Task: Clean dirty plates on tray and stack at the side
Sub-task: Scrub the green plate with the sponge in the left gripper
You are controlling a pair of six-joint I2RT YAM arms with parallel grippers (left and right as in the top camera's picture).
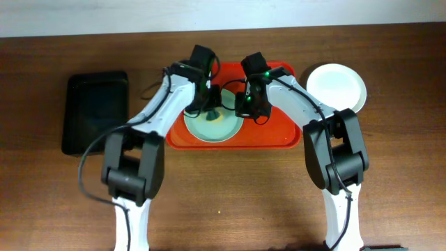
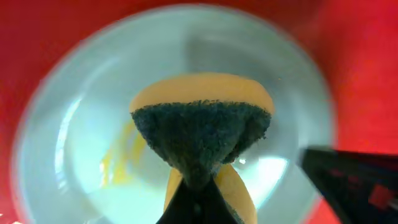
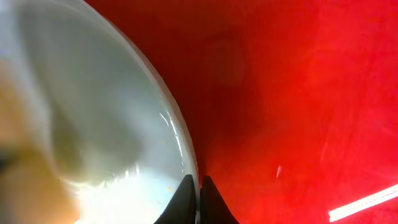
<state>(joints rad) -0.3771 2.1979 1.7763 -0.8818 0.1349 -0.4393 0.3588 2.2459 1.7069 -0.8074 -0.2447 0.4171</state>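
A pale mint-blue plate with a yellow smear lies on the red tray. My left gripper is shut on a sponge, orange with a dark green scrubbing face, and holds it over the plate. The yellow smear shows left of the sponge. My right gripper is shut on the plate's right rim, one finger inside and one outside, over the tray. A white plate lies on the table to the right of the tray. A third plate is not in view.
A smaller black tray lies on the wooden table at the left. Both arms cross over the red tray's back half. The right gripper's finger shows at the lower right of the left wrist view.
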